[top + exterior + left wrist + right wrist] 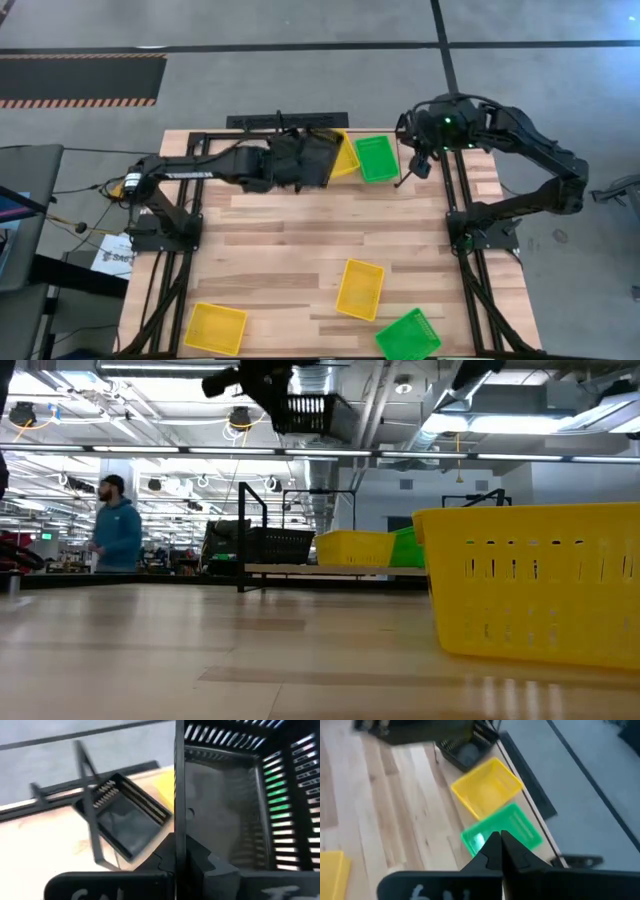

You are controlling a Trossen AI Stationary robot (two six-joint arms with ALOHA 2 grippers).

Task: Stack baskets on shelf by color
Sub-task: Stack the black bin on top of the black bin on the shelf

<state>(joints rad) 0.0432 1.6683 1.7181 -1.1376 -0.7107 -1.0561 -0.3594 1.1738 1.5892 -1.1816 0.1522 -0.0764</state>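
Wooden table (290, 250) carries the shelf (285, 122) at its far edge. Left gripper (176, 857), jaws clamped on a black basket's (235, 795) wall, hangs it above the black stack (122, 817) for color-matching. Right gripper (500, 851), shut and empty, moves high up beside the shelved green basket (502, 834).

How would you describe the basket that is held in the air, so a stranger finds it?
Start at the low black metal-tube shelf on the table's far edge. Above it, the left pincer is shut on a black mesh-sided plastic basket. It alone hangs in the air; the others rest on surfaces.
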